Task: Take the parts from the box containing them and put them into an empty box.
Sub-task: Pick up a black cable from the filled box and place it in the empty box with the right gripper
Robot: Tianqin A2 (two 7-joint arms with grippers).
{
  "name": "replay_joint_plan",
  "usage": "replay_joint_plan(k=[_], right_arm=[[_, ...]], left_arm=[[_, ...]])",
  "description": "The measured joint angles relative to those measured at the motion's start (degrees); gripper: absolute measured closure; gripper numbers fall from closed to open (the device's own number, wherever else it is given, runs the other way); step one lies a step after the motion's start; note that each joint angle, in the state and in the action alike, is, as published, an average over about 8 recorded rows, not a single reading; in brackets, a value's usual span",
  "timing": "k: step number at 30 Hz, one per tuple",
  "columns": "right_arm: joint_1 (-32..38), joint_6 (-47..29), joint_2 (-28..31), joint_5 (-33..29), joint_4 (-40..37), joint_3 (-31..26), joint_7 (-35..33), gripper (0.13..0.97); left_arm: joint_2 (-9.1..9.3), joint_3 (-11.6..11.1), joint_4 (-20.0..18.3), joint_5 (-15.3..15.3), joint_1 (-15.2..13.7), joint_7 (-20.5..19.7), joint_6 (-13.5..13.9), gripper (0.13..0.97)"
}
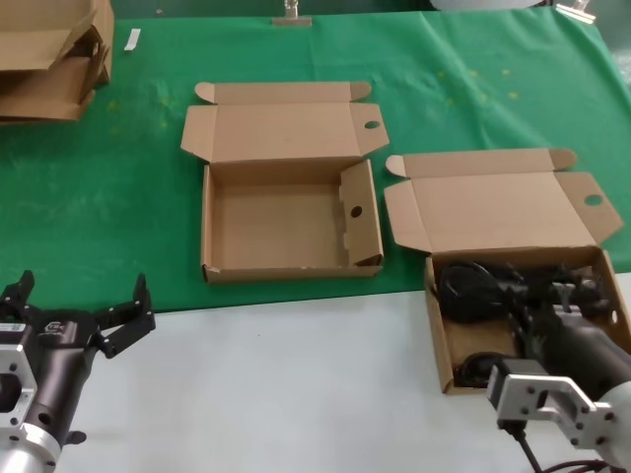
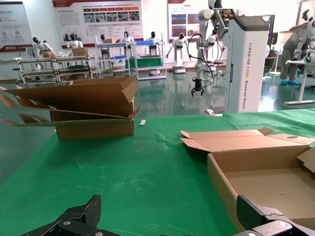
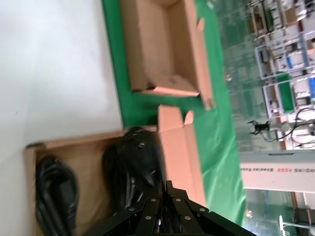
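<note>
From the head view the empty box (image 1: 286, 222) sits bare on the green cloth (image 1: 99, 207) while black parts (image 1: 483, 291) fill the box containing them (image 1: 442, 345) under the right gripper (image 1: 552, 320), its fingers impossible to tell; the left wrist view shows the left gripper (image 2: 167, 221) spread apart and idle near that empty box; the right wrist view shows cables (image 3: 54, 191) not yet moved.

**Left pincer spread, right pincer lowered**

The left pincer (image 1: 79, 307) is held low at the near left, its black fingers (image 1: 135, 313) spread wide apart. The right pincer (image 1: 552, 304) is reached forward and down at the near right, behind its grey wrist bracket. Its fingers (image 3: 165, 209) are seen drawn together.
</note>
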Motion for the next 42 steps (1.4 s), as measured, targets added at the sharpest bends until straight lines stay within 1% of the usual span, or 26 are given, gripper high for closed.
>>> replay_joint_plan(k=[6, 13, 16, 20, 24, 29, 33, 35, 37, 42], right_arm=[[1.27, 3.74, -0.67, 0.0, 4.13, 0.0, -1.17, 0.936], [2.5, 6.77, -2.97, 0.0, 5.81, 0.21, -2.83, 0.937], [1.89, 8.46, -6.33, 0.0, 5.44, 2.28, -5.75, 0.938], [-0.08, 10.81, -14.94, 0.0, 2.52, 8.21, -13.98, 0.938], [-1.04, 11.17, -25.68, 0.0, -3.66, 14.37, -23.61, 0.939], [-0.23, 8.39, -38.31, 0.0, -14.68, 20.66, -33.97, 0.939], [1.58, 4.37, -46.8, 0.0, -24.8, 24.28, -39.56, 0.939], [3.06, 1.71, -49.92, 0.0, -30.01, 24.68, -40.28, 0.939], [4.92, -1.26, -51.95, 0.0, -34.94, 23.76, -39.13, 0.939], [9.77, -8.51, -54.09, 0.0, -45.34, 18.75, -32.42, 0.94]], left_arm=[[0.0, 0.0, 0.0, 0.0, 0.0, 0.0, 0.0, 0.132], [0.0, 0.0, 0.0, 0.0, 0.0, 0.01, 0.0, 0.132], [0.0, 0.0, 0.0, -0.01, 0.0, 0.01, 0.0, 0.132], [0.0, 0.0, 0.0, -0.01, 0.0, 0.02, 0.0, 0.132], [0.0, 0.0, 0.0, -0.01, 0.0, 0.02, 0.0, 0.132], [0.0, 0.0, 0.0, -0.01, 0.0, 0.02, 0.0, 0.132], [0.0, 0.0, 0.0, -0.01, 0.0, 0.02, 0.0, 0.132], [0.0, 0.0, 0.0, -0.01, 0.0, 0.02, 0.0, 0.132], [0.0, 0.0, 0.0, -0.01, 0.0, 0.02, 0.0, 0.132], [0.0, 0.0, 0.0, -0.01, 0.0, 0.02, 0.0, 0.132]])
